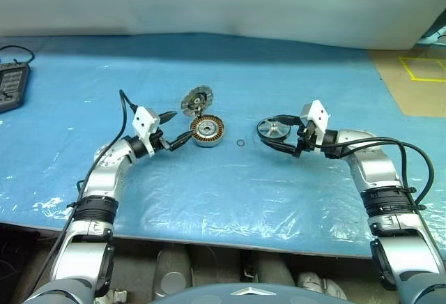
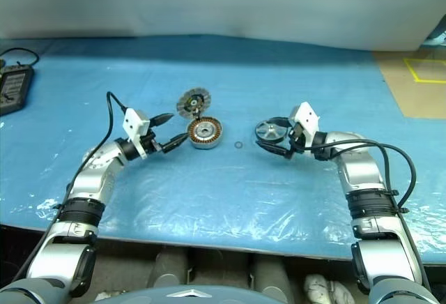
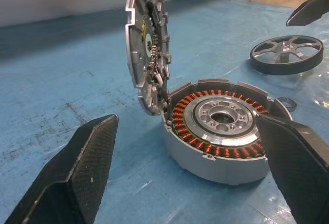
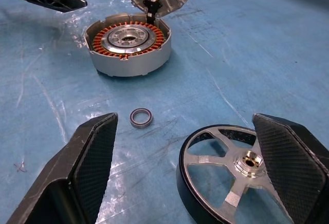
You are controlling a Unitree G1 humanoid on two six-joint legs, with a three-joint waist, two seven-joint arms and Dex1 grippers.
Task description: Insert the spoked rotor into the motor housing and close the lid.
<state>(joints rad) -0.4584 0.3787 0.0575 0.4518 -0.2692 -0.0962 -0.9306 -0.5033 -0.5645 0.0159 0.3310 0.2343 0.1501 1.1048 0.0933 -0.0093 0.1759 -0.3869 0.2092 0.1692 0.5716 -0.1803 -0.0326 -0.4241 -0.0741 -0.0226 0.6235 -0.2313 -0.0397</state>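
Note:
The motor housing [image 1: 208, 130] lies on the blue sheet, its copper windings [image 3: 191, 141] showing around a central hole. The lid [image 1: 197, 100] stands nearly upright on the housing's far rim, joined to it by a black hinge. My left gripper [image 1: 179, 127] is open just left of the housing, with one fingertip [image 3: 97, 136] on either side of it in the left wrist view and touching nothing. Further right lies the spoked rotor [image 1: 274, 131], flat on the sheet. My right gripper [image 4: 184, 121] is open around the rotor [image 4: 231, 178], which sits close to one finger.
A tiny loose ring [image 1: 240, 143] lies between housing and rotor. A black device [image 1: 12, 84] with a cable sits at the far left. Brown board with yellow tape [image 1: 418, 74] borders the sheet at the right. The table's front edge [image 1: 209, 238] runs below both arms.

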